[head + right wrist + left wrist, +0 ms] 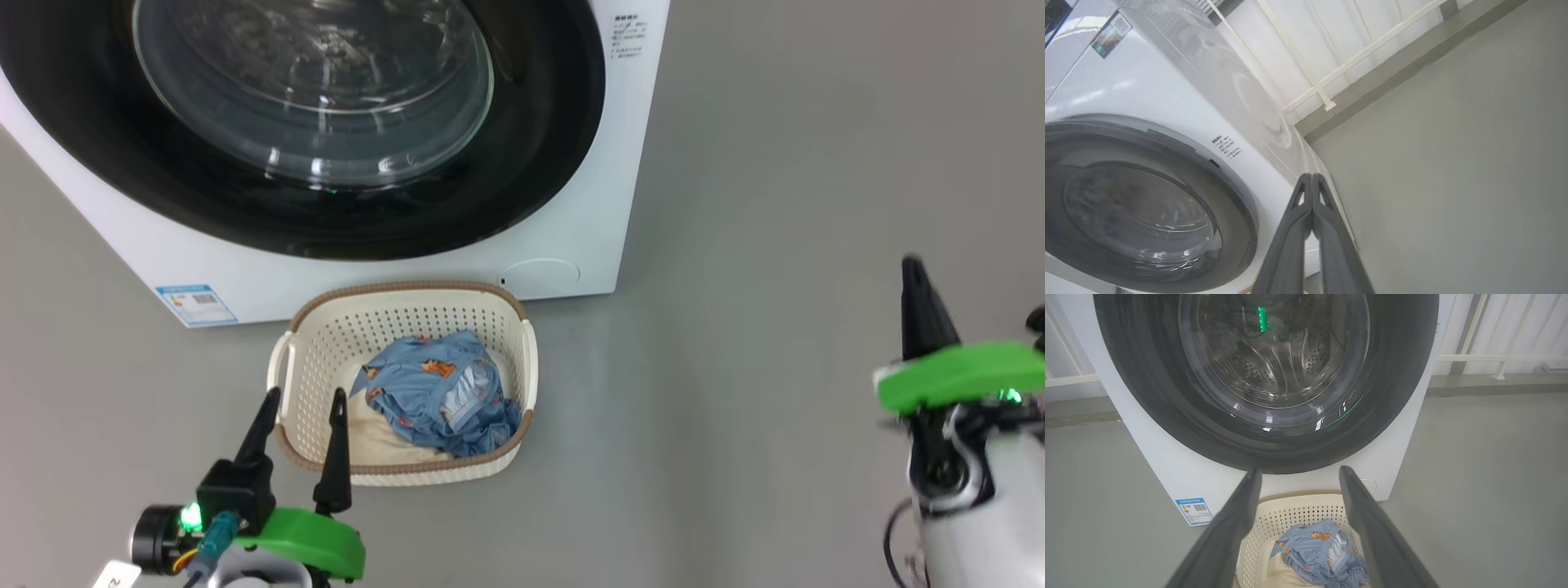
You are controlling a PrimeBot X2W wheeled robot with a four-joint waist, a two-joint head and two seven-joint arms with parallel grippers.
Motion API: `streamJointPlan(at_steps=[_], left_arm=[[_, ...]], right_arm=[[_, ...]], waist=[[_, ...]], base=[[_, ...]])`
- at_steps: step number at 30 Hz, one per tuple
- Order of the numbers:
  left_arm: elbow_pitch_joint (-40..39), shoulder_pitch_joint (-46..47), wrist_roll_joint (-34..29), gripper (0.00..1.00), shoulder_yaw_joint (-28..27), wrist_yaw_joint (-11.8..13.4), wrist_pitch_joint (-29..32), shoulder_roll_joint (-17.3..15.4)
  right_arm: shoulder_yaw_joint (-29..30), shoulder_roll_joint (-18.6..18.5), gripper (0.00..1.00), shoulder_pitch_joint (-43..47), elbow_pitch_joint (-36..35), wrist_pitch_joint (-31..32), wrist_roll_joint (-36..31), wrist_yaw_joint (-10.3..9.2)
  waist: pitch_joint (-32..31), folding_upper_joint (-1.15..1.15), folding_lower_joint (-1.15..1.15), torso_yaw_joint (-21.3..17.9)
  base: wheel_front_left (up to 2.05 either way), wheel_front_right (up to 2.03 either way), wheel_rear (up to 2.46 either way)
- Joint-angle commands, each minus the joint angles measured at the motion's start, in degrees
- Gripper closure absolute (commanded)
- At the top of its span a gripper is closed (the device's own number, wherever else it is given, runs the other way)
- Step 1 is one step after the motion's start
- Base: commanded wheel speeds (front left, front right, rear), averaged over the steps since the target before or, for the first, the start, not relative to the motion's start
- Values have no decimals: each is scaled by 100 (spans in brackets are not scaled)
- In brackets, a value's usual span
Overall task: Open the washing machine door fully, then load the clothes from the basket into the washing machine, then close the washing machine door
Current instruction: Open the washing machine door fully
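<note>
Well, washing machine door (326, 98): shut flat against the front of the washing machine (269, 278), its glass dome facing the near side.
Basket (408, 327): upright on the floor (735, 327), just near of the machine's front, below the door; its long axis ran left to right, with a handle at each end.
Clothes (437, 392): bunched inside the basket, the blue piece on top of the cream one.
Left hand (305, 394): fingers apart and empty, pointing far, the tips at the basket's near left corner.
Right hand (914, 278): fingers pressed together, holding nothing, pointing far, well right of the basket.
</note>
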State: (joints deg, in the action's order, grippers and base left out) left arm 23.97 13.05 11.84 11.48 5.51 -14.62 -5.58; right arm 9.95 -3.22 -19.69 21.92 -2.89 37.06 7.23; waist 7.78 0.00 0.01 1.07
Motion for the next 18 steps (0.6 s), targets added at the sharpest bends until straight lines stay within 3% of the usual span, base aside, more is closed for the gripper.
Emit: streamJointPlan(at_steps=[1, 6, 11, 18], left_arm=[[-160, 238, -50, 0, -154, -8, -38, -66], [-198, 394, -92, 0, -117, -4, -38, -25], [-214, 499, -103, 0, -109, 0, -38, 18], [-210, 584, -135, 0, -64, -27, -38, 68]], right_arm=[[-92, -6, 100, -311, -69, 56, 275, 25], [71, 23, 100, -1104, 411, 582, 2034, 25], [396, 32, 100, -1881, 1125, 1526, 3697, 25], [765, 10, 100, -2925, 2198, 2589, 4944, 25]], waist=[[108, 0, -1, 37], [295, 0, -1, 125], [460, 0, -1, 230], [618, 0, -1, 423]], base=[[0, 0, 0], [0, 0, 0], [0, 0, 0], [0, 0, 0]])
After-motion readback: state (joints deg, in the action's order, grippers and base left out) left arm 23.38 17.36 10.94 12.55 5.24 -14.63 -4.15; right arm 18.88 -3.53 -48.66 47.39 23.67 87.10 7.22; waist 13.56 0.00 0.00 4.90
